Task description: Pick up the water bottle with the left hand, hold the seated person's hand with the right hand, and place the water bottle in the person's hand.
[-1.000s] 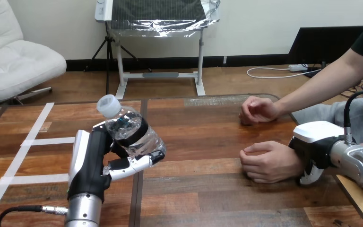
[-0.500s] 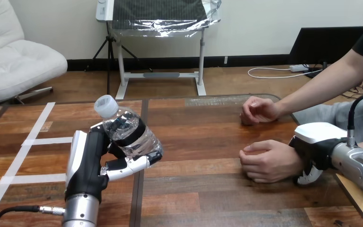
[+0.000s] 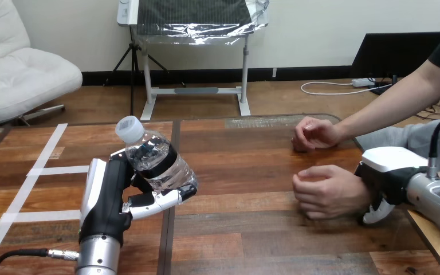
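1. We judge the pick-up done: the left hand (image 3: 112, 197), at the lower left of the frame, has its fingers and thumb wrapped round the bottle (image 3: 165, 165) and holds it clear of the table (image 3: 252, 240).
2. The bottle is tilted, its cap (image 3: 129, 127) pointing to the upper left, well apart from the person at the right.
3. The second step looks done too: the right hand (image 3: 389, 169), at the right edge, is clasped round the wrist of the person's near hand (image 3: 329, 192), with a fingertip curling under that wrist.
4. The near hand is loosely curled, not spread to receive anything. The person's far hand (image 3: 315, 133), in the upper right, rests curled on the table and touches neither robot hand.
5. What is left, as we judge it, is the whole hand-over: carrying the bottle across the middle of the frame to the near hand, setting it there and letting go. So we put the task at about two thirds.
6. We count one bottle with one cap, two robot hands, two hands of the person and one table.
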